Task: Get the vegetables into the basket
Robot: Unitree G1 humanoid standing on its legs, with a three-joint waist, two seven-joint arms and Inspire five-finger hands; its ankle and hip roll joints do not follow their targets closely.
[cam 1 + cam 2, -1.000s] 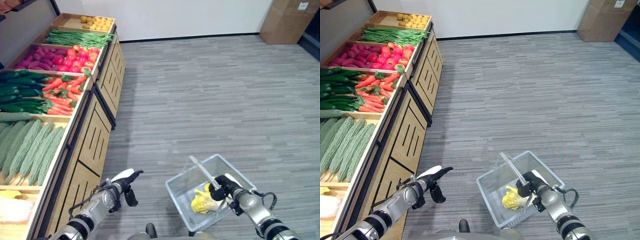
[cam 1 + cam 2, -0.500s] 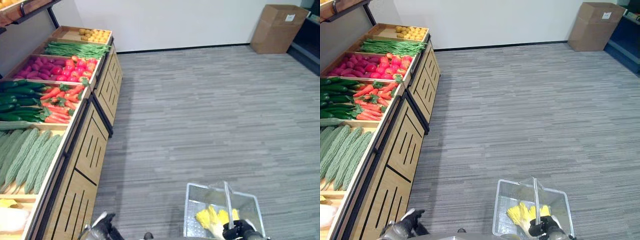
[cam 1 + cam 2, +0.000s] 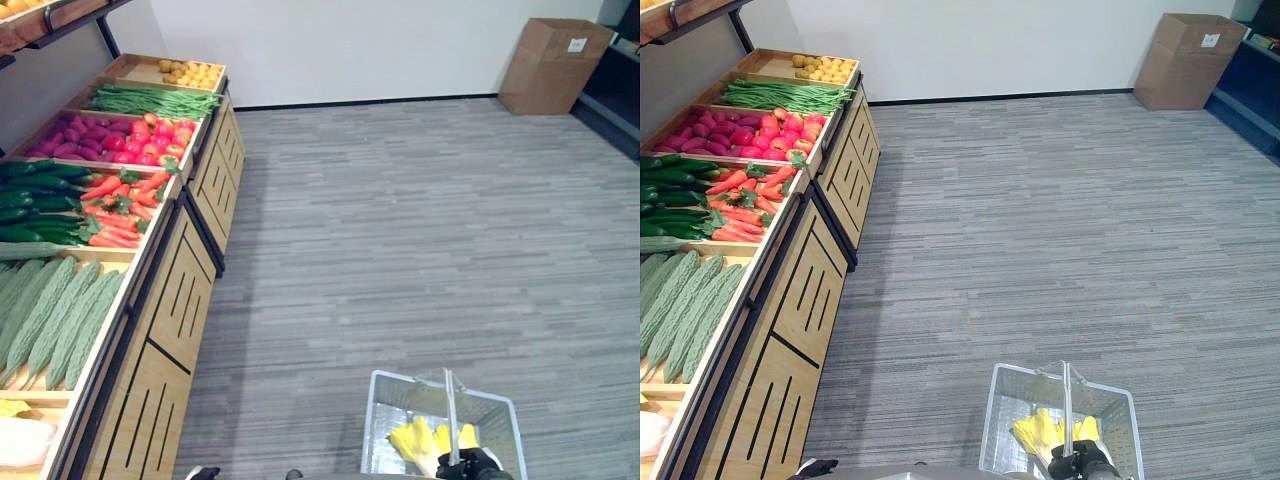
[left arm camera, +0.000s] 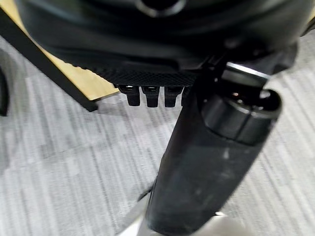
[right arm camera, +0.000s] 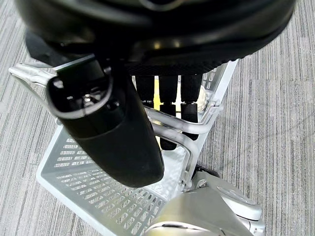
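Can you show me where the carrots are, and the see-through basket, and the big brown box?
carrots (image 3: 118, 196), left eye view, middle of the orange pile in the shelf bin.
basket (image 3: 1002, 410), right eye view, on its clear left wall.
cardboard box (image 3: 553, 65), left eye view, on its front face by the far wall.

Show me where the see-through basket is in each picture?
Left eye view: the basket sits at the bottom edge, right of the middle, held above the grey floor.
Right eye view: the same basket at the bottom edge, right of the middle.
Right wrist view: its mesh wall lies past the right hand, whose fingers curl round the handle.
Left wrist view: I can't spot it.
Shared landmark: the yellow vegetable inside it.
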